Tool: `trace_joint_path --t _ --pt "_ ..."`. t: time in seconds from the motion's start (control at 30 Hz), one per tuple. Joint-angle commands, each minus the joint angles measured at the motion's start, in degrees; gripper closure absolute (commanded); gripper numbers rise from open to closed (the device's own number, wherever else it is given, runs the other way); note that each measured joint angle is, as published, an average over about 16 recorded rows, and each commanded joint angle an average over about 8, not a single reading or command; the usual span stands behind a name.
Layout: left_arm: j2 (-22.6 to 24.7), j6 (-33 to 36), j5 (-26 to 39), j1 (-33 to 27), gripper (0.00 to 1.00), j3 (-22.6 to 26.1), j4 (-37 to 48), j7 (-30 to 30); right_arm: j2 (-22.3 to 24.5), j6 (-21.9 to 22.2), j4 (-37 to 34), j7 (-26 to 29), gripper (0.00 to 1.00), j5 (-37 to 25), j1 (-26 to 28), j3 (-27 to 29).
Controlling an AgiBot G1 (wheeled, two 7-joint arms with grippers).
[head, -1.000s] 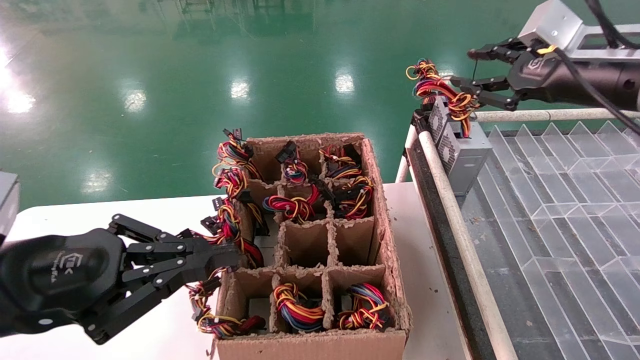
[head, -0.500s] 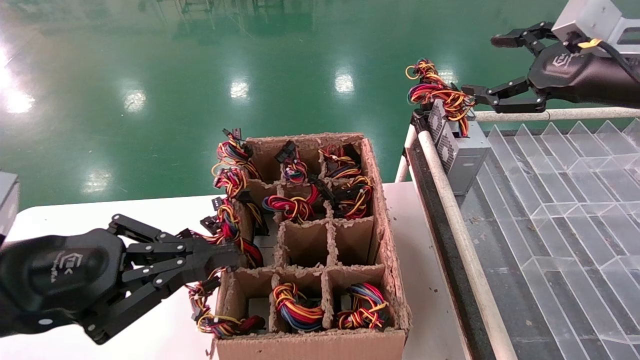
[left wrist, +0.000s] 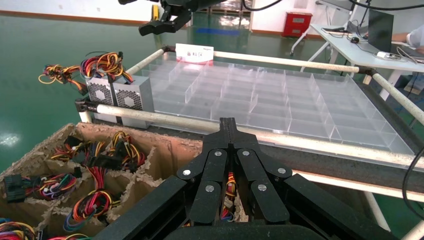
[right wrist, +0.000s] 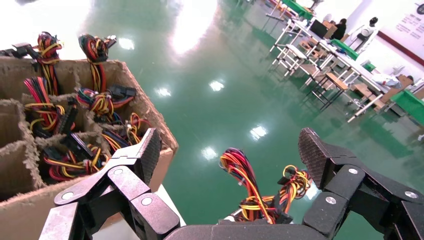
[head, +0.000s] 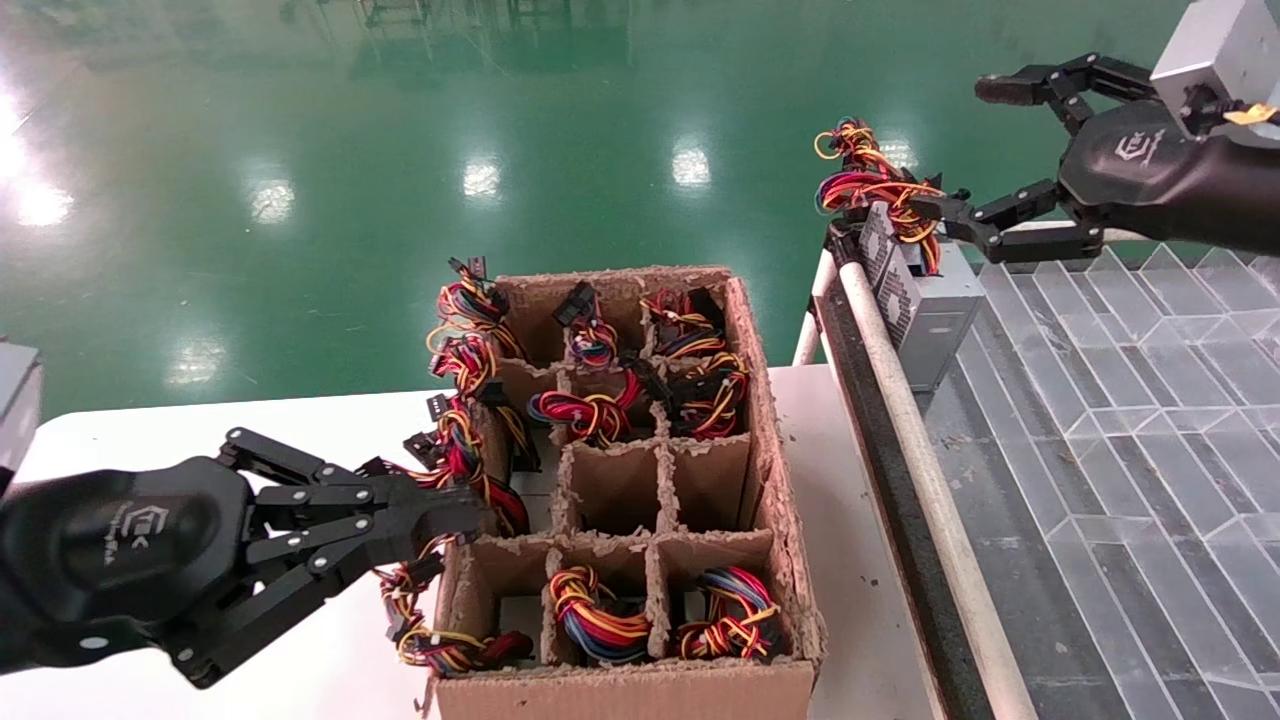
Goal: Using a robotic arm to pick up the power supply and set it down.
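Note:
The power supply is a grey box with a perforated face. It stands in the far left corner of the clear tray, and its looped red, yellow and black wires stick up. My right gripper is open just right of those wires, with its lower fingertip close to them and nothing held. In the right wrist view the wires lie between and below the spread right gripper. My left gripper is shut beside the cardboard box's left wall. The left wrist view shows the left gripper and the power supply.
A cardboard divider box on the white table holds several wired units. A metal rail edges the tray. A second grey box with an orange-yellow wire tuft stands against the power supply's far side.
My right gripper has drawn back to the right and slightly up from the wire bundle, and its jaws have spread wider. The power supply stays on the tray. The left arm has not moved.

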Motion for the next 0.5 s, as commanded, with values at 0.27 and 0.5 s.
trace_joint_path --t 0.27,0.5 --pt "0.0 0.0 0.0 0.0 0.0 0.0 0.0 0.0 2.0 -1.1 9.8 5.9 0.0 5.9 -7.7 1.0" --pt "0.0 0.0 0.0 0.0 0.0 0.0 0.0 0.0 3.6 -1.9 17.5 10.5 0.0 10.6 -13.9 1.8"
